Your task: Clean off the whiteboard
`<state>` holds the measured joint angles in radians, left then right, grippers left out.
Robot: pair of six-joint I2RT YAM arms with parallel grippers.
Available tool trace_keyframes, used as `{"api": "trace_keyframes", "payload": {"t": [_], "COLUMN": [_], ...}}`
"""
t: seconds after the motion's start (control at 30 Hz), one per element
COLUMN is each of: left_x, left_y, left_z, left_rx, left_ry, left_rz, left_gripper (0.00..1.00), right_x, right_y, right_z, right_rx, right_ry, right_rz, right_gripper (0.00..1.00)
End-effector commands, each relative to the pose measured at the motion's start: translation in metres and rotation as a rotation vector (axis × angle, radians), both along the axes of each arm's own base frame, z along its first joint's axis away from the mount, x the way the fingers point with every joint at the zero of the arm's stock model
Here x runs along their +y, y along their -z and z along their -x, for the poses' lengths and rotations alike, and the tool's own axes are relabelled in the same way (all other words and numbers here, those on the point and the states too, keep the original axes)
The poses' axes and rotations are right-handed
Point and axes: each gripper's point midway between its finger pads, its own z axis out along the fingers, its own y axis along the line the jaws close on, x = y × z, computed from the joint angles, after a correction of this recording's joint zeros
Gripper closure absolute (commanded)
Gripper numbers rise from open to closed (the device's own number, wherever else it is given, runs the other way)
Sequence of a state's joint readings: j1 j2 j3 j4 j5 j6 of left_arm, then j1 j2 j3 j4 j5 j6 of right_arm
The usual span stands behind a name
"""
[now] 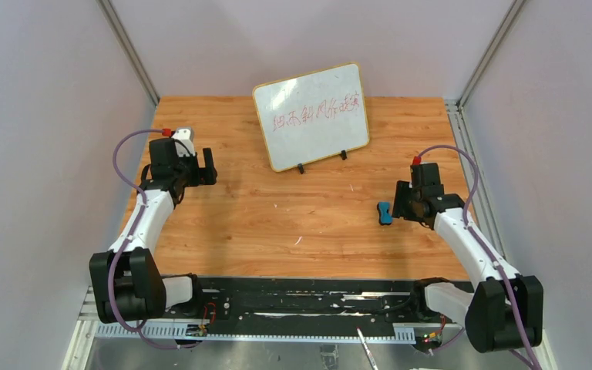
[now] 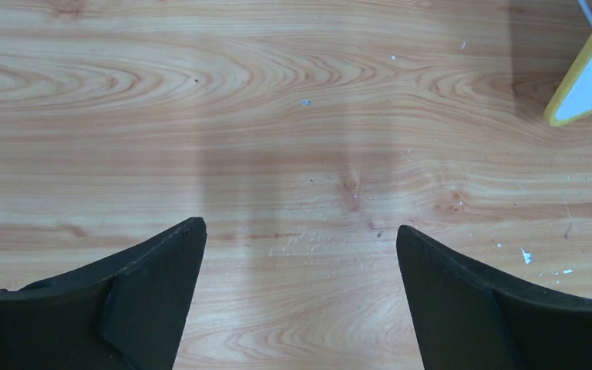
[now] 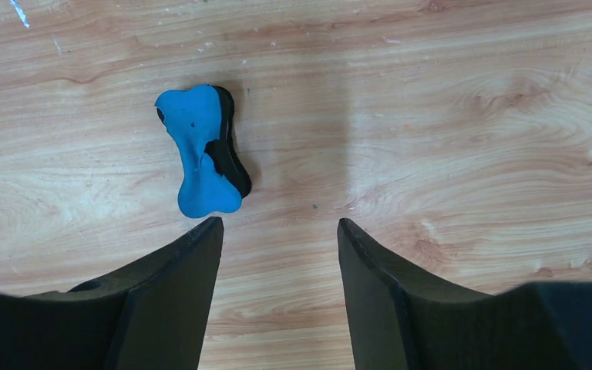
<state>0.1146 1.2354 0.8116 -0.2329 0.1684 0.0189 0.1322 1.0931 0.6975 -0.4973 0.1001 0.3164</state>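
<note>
The whiteboard (image 1: pixel 311 116) stands tilted on two black feet at the back middle of the table, with red handwriting across it. Its wood-framed corner (image 2: pixel 590 81) shows at the right edge of the left wrist view. A small blue eraser (image 1: pixel 385 213) with a black pad lies on the table at the right; in the right wrist view the eraser (image 3: pixel 200 150) lies just ahead and left of my fingers. My right gripper (image 3: pixel 279 223) is open and empty, just right of the eraser. My left gripper (image 2: pixel 301 231) is open and empty over bare wood, left of the board.
The wooden table (image 1: pixel 293 223) carries small white specks. Grey walls with metal posts close in the left, right and back. A black rail (image 1: pixel 301 304) with the arm bases runs along the near edge.
</note>
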Motion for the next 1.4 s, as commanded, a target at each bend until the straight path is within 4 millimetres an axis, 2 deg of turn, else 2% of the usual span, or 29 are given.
{"api": "trace_keyframes", "payload": {"t": [0.0, 0.73, 1.13, 1.37], "left_x": [0.001, 0.002, 0.002, 0.003], "left_y": [-0.015, -0.014, -0.012, -0.016], "left_z": [-0.008, -0.007, -0.007, -0.008], "left_rx": [-0.036, -0.01, 0.008, -0.001], "left_ry": [-0.003, 0.0, -0.002, -0.001], "left_rz": [-0.002, -0.012, -0.009, -0.018], "left_gripper": [0.02, 0.02, 0.02, 0.02], "right_x": [0.002, 0.023, 0.022, 0.029], "right_y": [-0.006, 0.005, 0.005, 0.011], "right_z": [-0.007, -0.013, -0.012, -0.013], "right_rx": [0.006, 0.059, 0.068, 0.089], "right_ry": [-0.007, -0.086, -0.086, -0.094], "right_rz": [-0.002, -0.082, -0.076, -0.102], "right_gripper": [0.42, 0.44, 0.44, 0.45]}}
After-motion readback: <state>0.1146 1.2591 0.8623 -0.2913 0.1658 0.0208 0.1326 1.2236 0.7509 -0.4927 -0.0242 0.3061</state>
